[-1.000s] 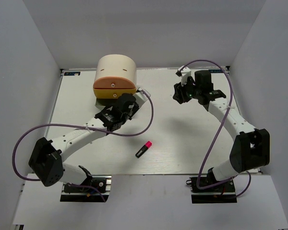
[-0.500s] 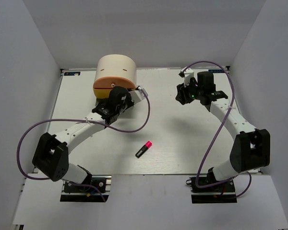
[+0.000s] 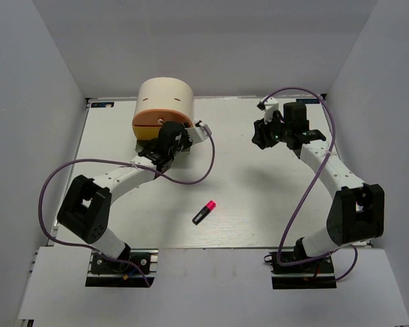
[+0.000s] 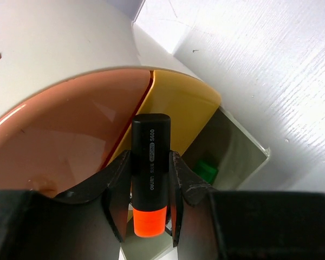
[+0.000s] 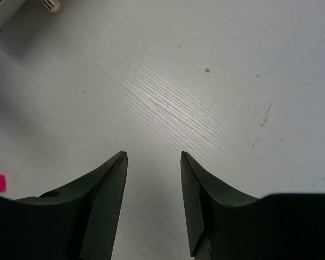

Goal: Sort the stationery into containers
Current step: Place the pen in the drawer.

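Left end effector (image 4: 149, 189) is clamped on a black highlighter (image 4: 150, 154), orange cap (image 4: 149, 222) pointing toward the bottom of the wrist frame. It's right up against the cream cabinet (image 3: 165, 99) in the upper left of the overhead frame. In the wrist view the highlighter's black end sits in front of the seam between the orange drawer (image 4: 70, 124) and the yellow drawer (image 4: 179, 108). The pale grey-green one beneath the yellow is pulled open, and there's a green piece (image 4: 207, 170) down inside it, too hidden to say what it is.

Right end effector (image 5: 154, 157) is released, fingers spread with nothing between them, hanging over bare desk (image 3: 259, 197) in the upper right of the overhead view.

A pink-capped highlighter (image 3: 204, 213) lies alone on the desk, lower middle of the frame, well apart from both arms.
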`<state>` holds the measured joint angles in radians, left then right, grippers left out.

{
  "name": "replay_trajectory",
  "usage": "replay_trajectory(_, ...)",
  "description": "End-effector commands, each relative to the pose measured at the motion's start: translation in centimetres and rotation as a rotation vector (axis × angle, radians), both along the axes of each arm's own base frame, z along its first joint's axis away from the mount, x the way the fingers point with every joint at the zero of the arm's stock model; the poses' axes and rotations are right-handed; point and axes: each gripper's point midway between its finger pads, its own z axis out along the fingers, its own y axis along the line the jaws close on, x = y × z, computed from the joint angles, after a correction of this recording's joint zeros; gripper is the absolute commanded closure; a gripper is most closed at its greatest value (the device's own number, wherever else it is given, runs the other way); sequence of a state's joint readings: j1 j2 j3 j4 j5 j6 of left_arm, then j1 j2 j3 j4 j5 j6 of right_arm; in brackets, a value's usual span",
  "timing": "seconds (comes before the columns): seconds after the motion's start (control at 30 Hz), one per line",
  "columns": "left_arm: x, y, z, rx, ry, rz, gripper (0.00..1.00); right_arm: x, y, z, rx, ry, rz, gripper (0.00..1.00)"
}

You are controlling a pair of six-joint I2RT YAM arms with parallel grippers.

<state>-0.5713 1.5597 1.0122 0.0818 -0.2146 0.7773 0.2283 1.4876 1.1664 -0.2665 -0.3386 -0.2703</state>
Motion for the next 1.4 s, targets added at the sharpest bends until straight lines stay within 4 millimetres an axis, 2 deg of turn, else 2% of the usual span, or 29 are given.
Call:
replay_trajectory(0.0,0.4,0.1,0.6,-0.005,-0.039,0.000,0.91,0.0,-0.2,1.2,0.010,-0.029,0.002,0.50)
replay_trajectory(0.07,0.4,0.8,0.0,0.000,-0.037,0.018,0.91,0.1,-0.2,1.1,0.010,-0.031,0.005,0.50)
replay_trajectory(0.1,0.5,0.7,0.2,-0.007,-0.048,0.018,0.90,0.0,-0.2,1.1,0.012,-0.028,0.005,0.50)
replay_trajectory(0.2,0.5,0.9,-0.5,0.003,-0.040,0.026,0.90,0.0,-0.2,1.0,0.012,-0.023,0.006,0.50)
replay_trajectory(0.4,0.6,1.1,-1.0,-0.008,-0.040,0.050,0.83,0.0,-0.1,1.2,0.020,-0.026,0.013,0.50)
replay_trajectory(0.63,0.0,1.3,-1.8,-0.004,-0.012,0.045,0.67,-0.3,-0.1,1.0,0.024,-0.016,0.013,0.50)
replay_trajectory(0.67,-0.1,1.3,-1.4,-0.018,-0.018,0.049,0.64,-0.4,-0.2,0.9,0.025,-0.014,0.014,0.50)
replay_trajectory(0.77,-0.3,1.5,-1.4,-0.018,-0.018,0.049,0.61,-0.4,0.0,0.9,0.026,-0.013,0.016,0.50)
replay_trajectory(0.8,-0.3,1.5,-1.4,-0.018,-0.018,0.049,0.52,-0.3,0.0,1.0,0.027,-0.015,0.018,0.50)
replay_trajectory(0.9,-0.5,1.8,-0.9,-0.033,-0.032,0.063,0.42,-0.4,0.1,1.0,0.030,-0.014,0.023,0.50)
replay_trajectory(0.93,-0.8,1.5,-1.3,-0.029,-0.024,0.054,0.35,-0.4,0.0,1.0,0.031,-0.012,0.021,0.50)
replay_trajectory(1.03,-0.9,1.7,-0.4,-0.037,-0.042,0.062,0.23,-0.4,0.1,1.1,0.033,-0.013,0.029,0.50)
replay_trajectory(1.13,-0.9,1.7,0.4,-0.042,-0.065,0.074,0.17,-0.7,0.3,0.9,0.034,-0.007,0.041,0.50)
replay_trajectory(1.27,-0.8,0.8,4.8,-0.118,-0.130,0.062,0.08,-1.3,0.7,0.8,0.030,-0.010,0.093,0.50)
replay_trajectory(1.3,-0.8,0.7,6.0,-0.145,-0.124,0.071,0.00,-2.1,1.4,0.9,0.040,-0.018,0.168,0.52)
replay_trajectory(1.37,-1.2,-0.1,7.5,-0.194,-0.109,0.036,0.00,-3.0,2.0,0.9,0.050,-0.013,0.243,0.52)
